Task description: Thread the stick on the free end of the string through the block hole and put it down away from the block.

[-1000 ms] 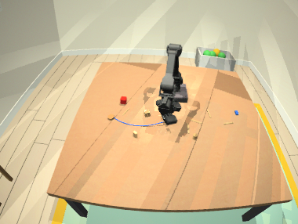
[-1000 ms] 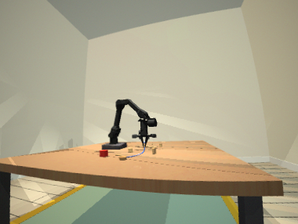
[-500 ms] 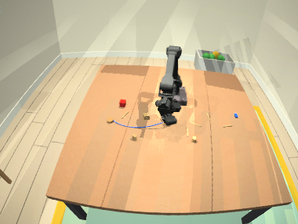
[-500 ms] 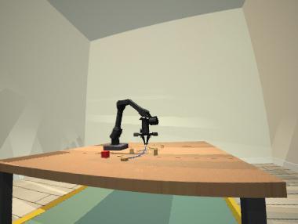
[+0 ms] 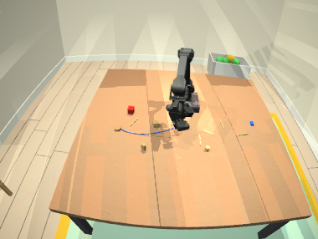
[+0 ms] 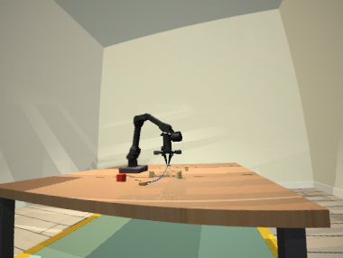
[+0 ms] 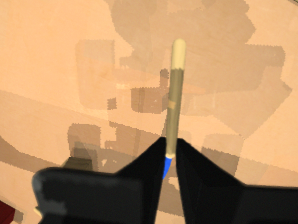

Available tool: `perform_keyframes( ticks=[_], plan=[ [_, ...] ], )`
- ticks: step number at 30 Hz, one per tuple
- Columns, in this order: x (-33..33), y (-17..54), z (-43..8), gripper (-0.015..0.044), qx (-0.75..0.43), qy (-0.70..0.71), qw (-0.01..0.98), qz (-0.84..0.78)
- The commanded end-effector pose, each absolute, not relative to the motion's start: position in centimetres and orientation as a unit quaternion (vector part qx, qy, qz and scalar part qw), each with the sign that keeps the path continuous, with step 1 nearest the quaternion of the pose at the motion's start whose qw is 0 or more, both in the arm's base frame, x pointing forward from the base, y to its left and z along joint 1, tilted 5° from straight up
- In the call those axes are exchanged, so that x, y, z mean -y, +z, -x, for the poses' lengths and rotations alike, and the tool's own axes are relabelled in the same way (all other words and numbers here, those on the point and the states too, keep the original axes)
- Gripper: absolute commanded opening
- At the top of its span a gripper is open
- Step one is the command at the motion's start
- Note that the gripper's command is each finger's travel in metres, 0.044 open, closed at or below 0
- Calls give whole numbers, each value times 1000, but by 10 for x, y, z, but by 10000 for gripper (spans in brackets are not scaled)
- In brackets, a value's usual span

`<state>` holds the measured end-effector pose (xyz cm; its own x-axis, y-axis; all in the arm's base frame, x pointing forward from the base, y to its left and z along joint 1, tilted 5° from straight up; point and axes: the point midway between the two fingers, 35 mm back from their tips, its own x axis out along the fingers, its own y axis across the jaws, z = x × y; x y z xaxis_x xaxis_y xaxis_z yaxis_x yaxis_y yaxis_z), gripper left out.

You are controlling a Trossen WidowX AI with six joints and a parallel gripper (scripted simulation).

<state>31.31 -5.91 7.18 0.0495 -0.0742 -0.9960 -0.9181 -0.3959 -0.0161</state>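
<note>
My gripper (image 6: pixel 168 164) (image 7: pixel 170 143) points down and is shut on the thin wooden stick (image 7: pixel 175 100), at the stick's string end. It holds the stick a little above the table; the free end reaches out past the fingertips in the wrist view. The blue string (image 5: pixel 144 134) (image 6: pixel 158 179) (image 7: pixel 167 167) runs in a curve from the stick to the round wooden button (image 5: pixel 117 129) (image 6: pixel 143 183). The wooden block (image 5: pixel 156 124) (image 6: pixel 152 174) stands between button and gripper, behind the string in the top view. Its hole is too small to make out clearly.
A red cube (image 5: pixel 130 109) (image 6: pixel 121 178) is at the left. A small wooden piece (image 5: pixel 143 147) (image 6: pixel 179 174) stands in front of the string. Several loose sticks, a pale round piece (image 5: pixel 207 148) and a blue piece (image 5: pixel 252 123) lie to the right.
</note>
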Motion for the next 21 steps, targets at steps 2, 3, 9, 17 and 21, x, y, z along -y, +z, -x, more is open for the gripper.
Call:
perform_keyframes(
  ticks=[2,3,9,17,21],
  plan=[
    [59,72,-313,0,-401,561,376,619],
    [59,72,-313,0,-401,561,376,619],
    [60,72,-314,0,-407,556,384,615],
    [65,74,-319,0,-483,491,468,554],
    [68,74,-321,0,-517,454,507,518]
  ],
)
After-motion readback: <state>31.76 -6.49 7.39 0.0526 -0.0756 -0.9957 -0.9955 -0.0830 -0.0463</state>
